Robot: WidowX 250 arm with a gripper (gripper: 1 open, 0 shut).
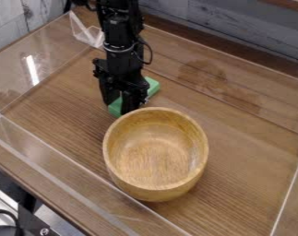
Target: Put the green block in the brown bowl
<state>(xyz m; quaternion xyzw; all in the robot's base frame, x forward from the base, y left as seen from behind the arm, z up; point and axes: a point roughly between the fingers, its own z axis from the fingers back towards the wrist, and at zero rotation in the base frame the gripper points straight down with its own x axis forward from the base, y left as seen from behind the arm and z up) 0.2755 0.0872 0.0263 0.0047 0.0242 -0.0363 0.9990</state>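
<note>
The black pincer points straight down at the wooden desk, its fingers clenched on the green block, which lies flat on the desk surface with its ends showing on either side of the fingers, one at the pincer's 2 o'clock and the other at its 7 o'clock. The block sits just beyond the far rim of the brown bowl, at about 11 o'clock from the bowl's centre, close to the rim; whether it touches it cannot be told. The bowl stands upright on the desk, its hollow holding nothing. The arm rises from the pincer toward 12 o'clock, out of the top of the view. A clear plastic wall borders the desk around the working area.
</note>
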